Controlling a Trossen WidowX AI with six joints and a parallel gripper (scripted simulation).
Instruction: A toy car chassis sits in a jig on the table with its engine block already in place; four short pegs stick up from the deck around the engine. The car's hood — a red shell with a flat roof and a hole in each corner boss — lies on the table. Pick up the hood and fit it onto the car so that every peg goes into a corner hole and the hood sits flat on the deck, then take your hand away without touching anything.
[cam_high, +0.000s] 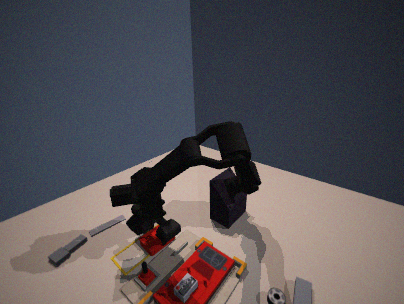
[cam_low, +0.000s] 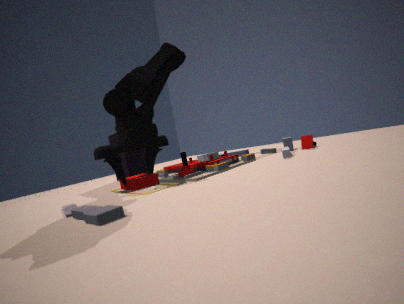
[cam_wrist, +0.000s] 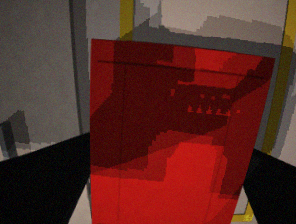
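Squeezing the red hood (cam_wrist: 170, 145) | gripper (cam_wrist: 167, 170) jaws clamped on its sides up close | top view also shows the car (cam_high: 200, 275) nearby.

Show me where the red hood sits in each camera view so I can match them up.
Top: hood at lower centre-left, under the gripper, which is shut on it.
Exterior: hood at left of centre, at the foot of the arm.
Wrist: hood fills the middle of the picture, between the two dark fingers.
Shared landmark: the yellow outline on the table around the hood, seen in all three views.
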